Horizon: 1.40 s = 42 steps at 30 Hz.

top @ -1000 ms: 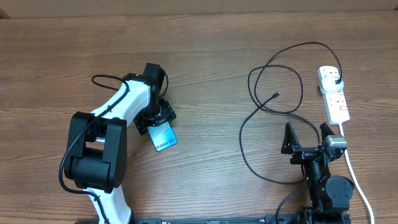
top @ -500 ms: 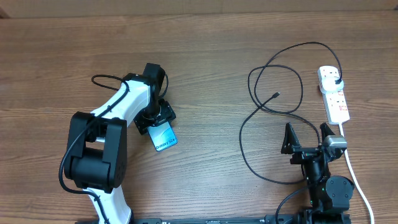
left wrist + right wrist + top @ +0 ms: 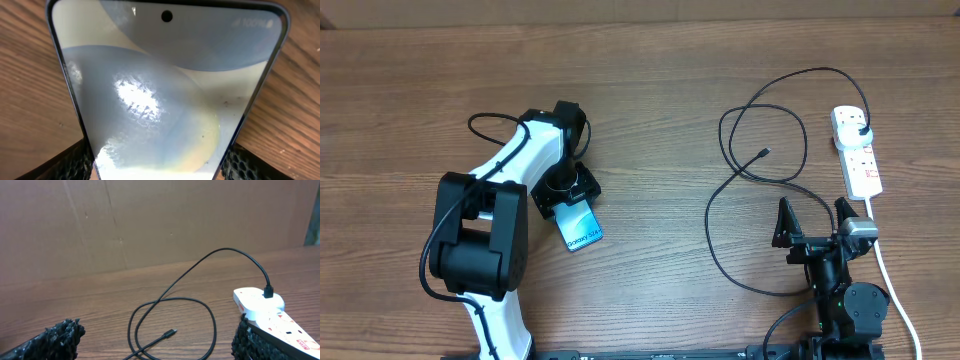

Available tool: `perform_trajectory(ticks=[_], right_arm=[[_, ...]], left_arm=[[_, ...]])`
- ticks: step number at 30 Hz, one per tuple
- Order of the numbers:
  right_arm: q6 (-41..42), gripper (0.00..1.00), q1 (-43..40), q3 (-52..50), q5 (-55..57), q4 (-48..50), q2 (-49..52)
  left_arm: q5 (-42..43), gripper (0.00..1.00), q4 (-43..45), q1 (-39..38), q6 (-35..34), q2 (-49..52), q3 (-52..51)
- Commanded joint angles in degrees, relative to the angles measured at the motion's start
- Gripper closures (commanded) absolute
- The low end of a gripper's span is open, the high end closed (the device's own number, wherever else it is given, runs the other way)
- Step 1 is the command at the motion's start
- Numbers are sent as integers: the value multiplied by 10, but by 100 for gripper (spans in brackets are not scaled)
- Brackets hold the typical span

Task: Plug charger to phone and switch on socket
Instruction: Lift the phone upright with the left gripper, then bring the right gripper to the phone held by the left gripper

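The phone (image 3: 580,229), with a light blue screen, lies on the wooden table left of centre. My left gripper (image 3: 565,190) is shut on its far end. In the left wrist view the phone (image 3: 160,90) fills the frame, with my left gripper's (image 3: 160,172) fingers against both long edges. The charger is a thin black cable looped on the right. Its connector tip (image 3: 763,153) lies free on the wood and its plug head (image 3: 861,131) sits in the white socket (image 3: 858,160). My right gripper (image 3: 815,215) is open and empty, near the front edge, facing the connector tip (image 3: 171,332) and the socket (image 3: 270,312).
The socket's thick white cord (image 3: 890,280) runs down the right side past my right arm. A brown cardboard wall (image 3: 150,220) stands behind the table's far edge.
My left arm has shifted slightly and the phone has moved a little toward the front left with it. The right arm, cable and socket have not moved.
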Motion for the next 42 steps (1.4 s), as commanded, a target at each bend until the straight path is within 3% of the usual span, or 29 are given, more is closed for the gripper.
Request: perform_trajectory(ticks=[1, 21, 23, 28, 31, 37, 40, 42], right_arm=[[-2, 0, -1, -6, -1, 2, -7], [3, 0, 0, -6, -13, 3, -7], [65, 0, 0, -6, -41, 5, -7], [501, 0, 0, -6, -255, 16, -7], [640, 0, 0, -6, -382, 13, -7], [635, 0, 0, -6, -387, 19, -7], [541, 0, 0, -6, -397, 46, -7], [532, 0, 0, 1, -426, 42, -7]], left_arm=[[17, 40, -18, 2, 21, 5, 38], [290, 39, -162, 2, 207, 5, 136], [313, 40, -170, 2, 215, 5, 136], [373, 39, -174, 2, 217, 5, 136], [401, 40, -177, 2, 221, 5, 136], [464, 40, -186, 2, 232, 5, 136], [474, 40, -186, 2, 232, 5, 136], [474, 39, -186, 2, 232, 5, 136]])
